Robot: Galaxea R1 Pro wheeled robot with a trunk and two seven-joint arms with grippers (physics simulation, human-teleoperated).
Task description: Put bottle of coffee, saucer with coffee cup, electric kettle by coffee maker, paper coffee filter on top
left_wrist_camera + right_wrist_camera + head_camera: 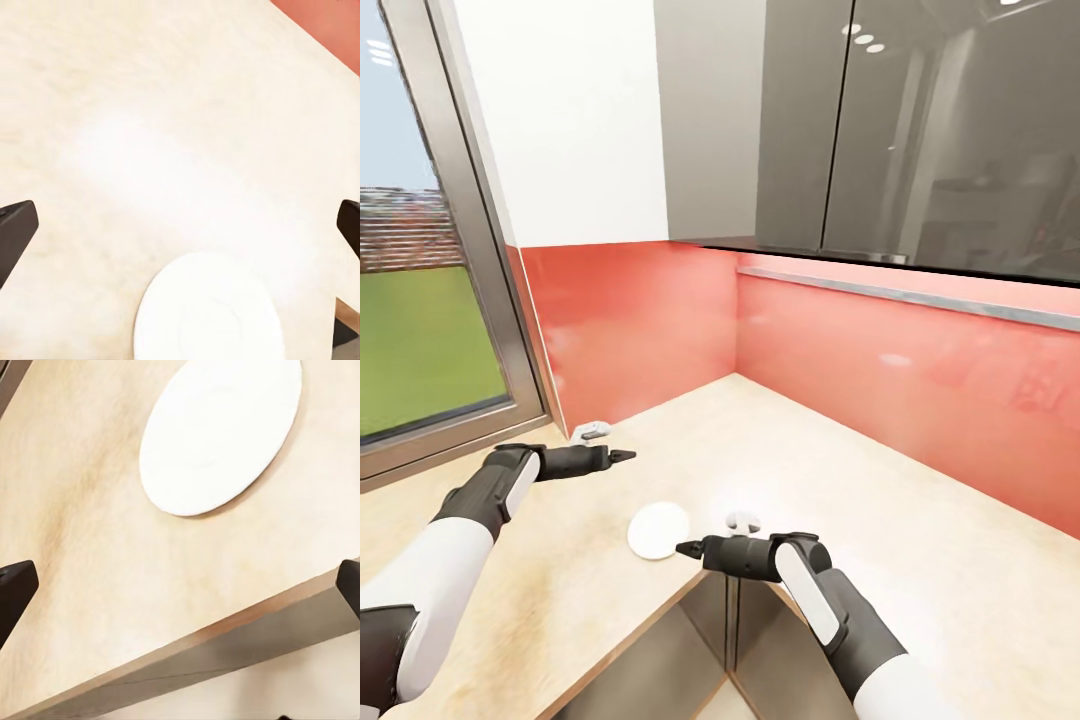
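Two claws hang over the light wood-grain surface [880,480] in the corner below the red backsplash [920,380]. From the head view we see, furthest left, a window [420,300]; next comes the left claw [622,456], which looks pinched to a point there. Just behind it is a small white part of the same arm. The saucer [658,529] lies flat near the surface's inner front edge, between the two claws. The small white thing just right of the saucer is part of the right arm [685,547]. The wrist views add what the head view lacks: each claw's fingertips [15,232] sit at opposite margins, spread wide and grasping nothing, over the saucer [210,315]. The right wrist view also shows the surface's thin edge [225,649] beside the saucer [221,435].
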